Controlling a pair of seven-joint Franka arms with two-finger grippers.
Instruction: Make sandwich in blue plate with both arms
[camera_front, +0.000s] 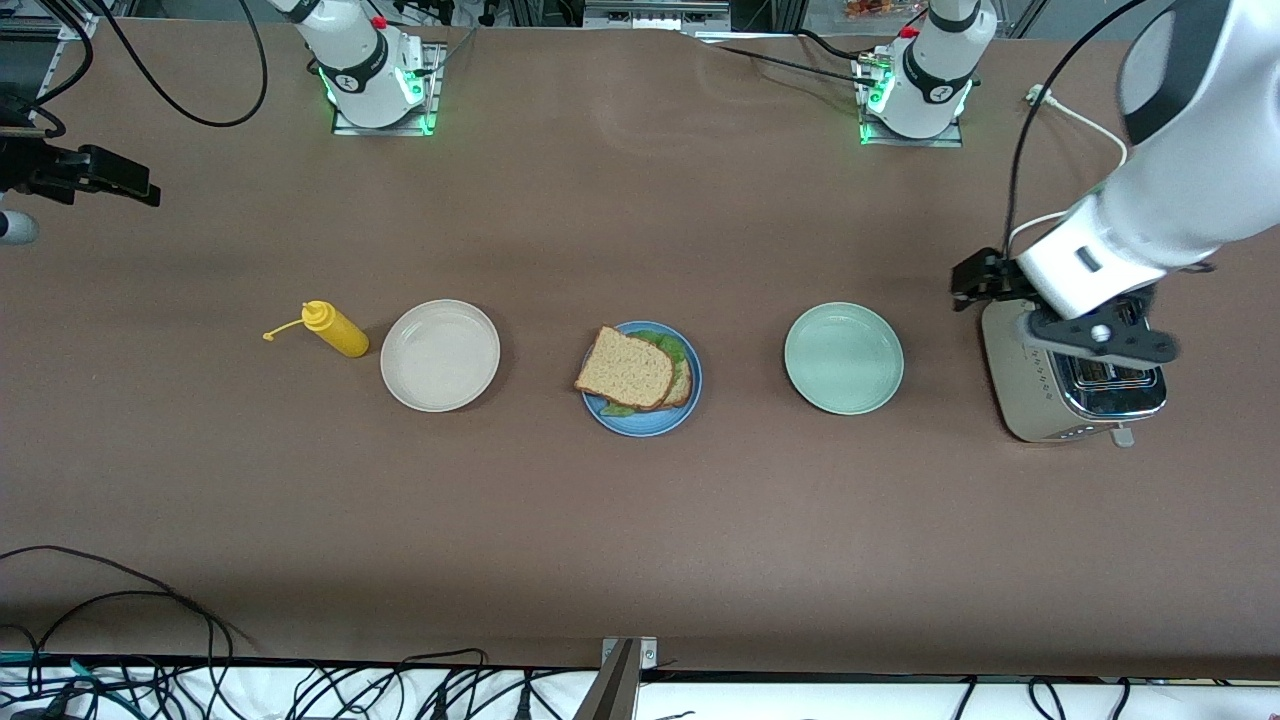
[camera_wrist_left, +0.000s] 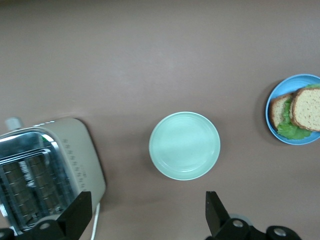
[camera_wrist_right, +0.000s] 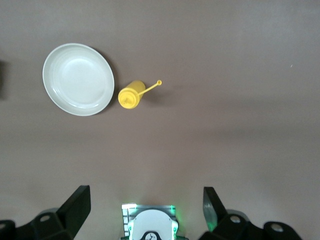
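The sandwich (camera_front: 628, 370) lies on the blue plate (camera_front: 640, 428) at the middle of the table. Its top bread slice sits shifted off the lower one, and green lettuce (camera_front: 672, 347) shows between them. The left wrist view also catches the sandwich (camera_wrist_left: 306, 107) on the blue plate (camera_wrist_left: 295, 82). My left gripper (camera_front: 1098, 340) (camera_wrist_left: 148, 197) hangs open and empty over the toaster's end nearest the mint plate. My right gripper (camera_wrist_right: 146, 195) is open and empty, high over the table by its own base, looking down on the cream plate and the bottle.
A silver toaster (camera_front: 1050, 400) stands at the left arm's end. A mint-green plate (camera_front: 843, 358) lies between it and the blue plate. Toward the right arm's end are a cream-white plate (camera_front: 440, 355) and a yellow squeeze bottle (camera_front: 338, 331). Cables run along the table's front edge.
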